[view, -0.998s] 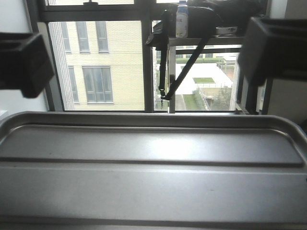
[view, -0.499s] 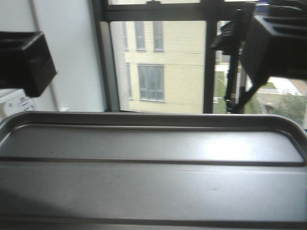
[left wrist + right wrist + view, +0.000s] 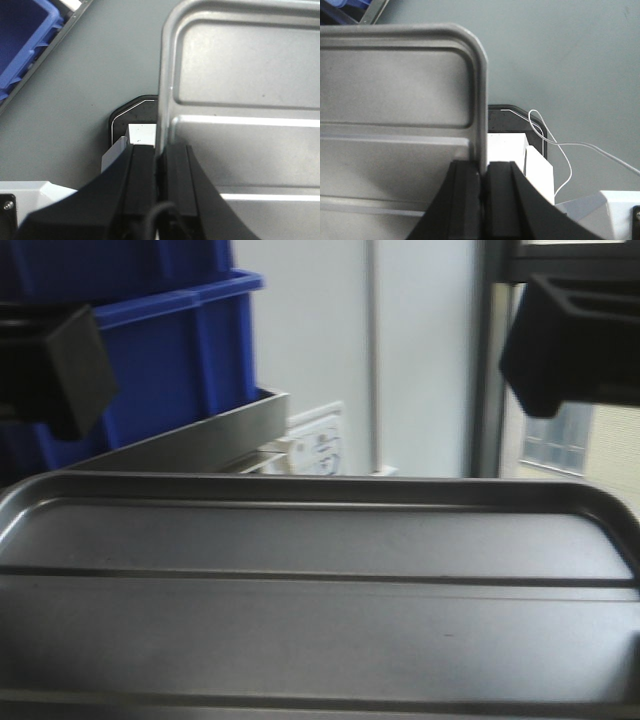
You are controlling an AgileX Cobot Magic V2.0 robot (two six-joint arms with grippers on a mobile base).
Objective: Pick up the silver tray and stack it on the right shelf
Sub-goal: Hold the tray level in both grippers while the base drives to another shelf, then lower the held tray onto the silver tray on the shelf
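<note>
Tray work is about halfway, as I am judging it: the silver tray (image 3: 320, 620) is hanging level between both arms over the grey floor (image 3: 75, 100), so the grab is done and the stacking is what is left. My left gripper (image 3: 160, 156) is clamping the tray's left rim, with one finger on each side of the lip. My right gripper (image 3: 483, 171) is doing the same on the right rim. I am not seeing the roller shelf in any view, so I am reckoning the carry and the set-down are both ahead of me. The tray is carrying nothing, and its ridged floor is showing bare. To the front left, blue bins (image 3: 170, 350) are sitting above a steel ledge (image 3: 200, 435). What they are holding is hidden from me.
</note>
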